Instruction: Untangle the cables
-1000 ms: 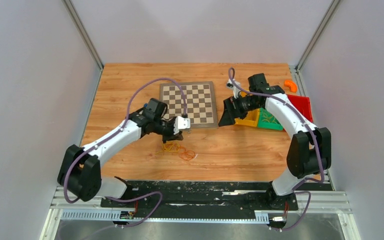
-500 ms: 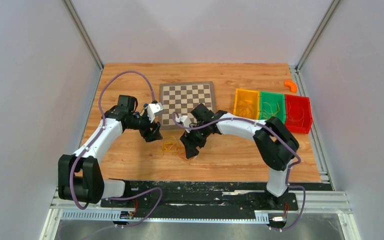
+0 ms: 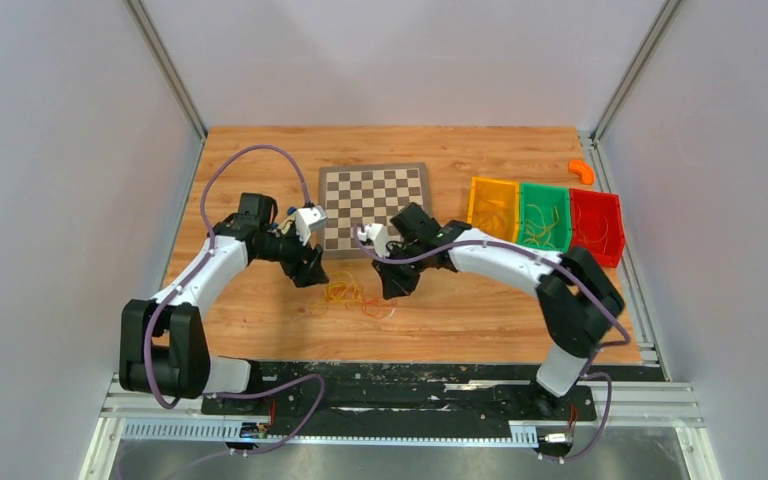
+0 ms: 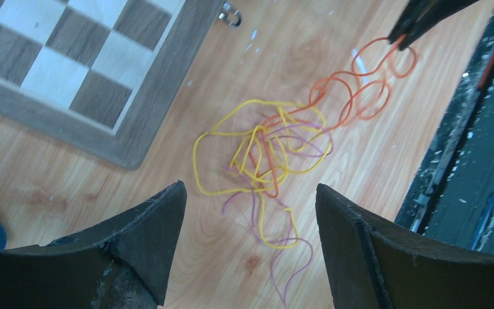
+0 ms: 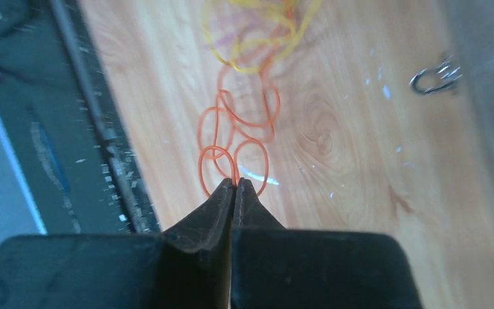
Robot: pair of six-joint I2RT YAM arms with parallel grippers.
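Two grippers are tackling cables (image 4: 264, 148).
The right gripper (image 5: 235, 185) is pinching an orange loop (image 5: 231, 168); the left gripper (image 4: 247, 193), spread empty, should pin the rest.

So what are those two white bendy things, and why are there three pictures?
They are robot arms, a left arm and a right arm, mounted on a metal frame at the edge of a wooden table. One picture looks down from above. The other two come from little cameras on each wrist, so you see that arm's own black fingers. On the table lie a chessboard, three coloured bins and a tangle of thin yellow, orange and purple cables. The right gripper is pinched shut on an orange loop at the tangle's edge. The left gripper is open above the tangle, holding nothing.
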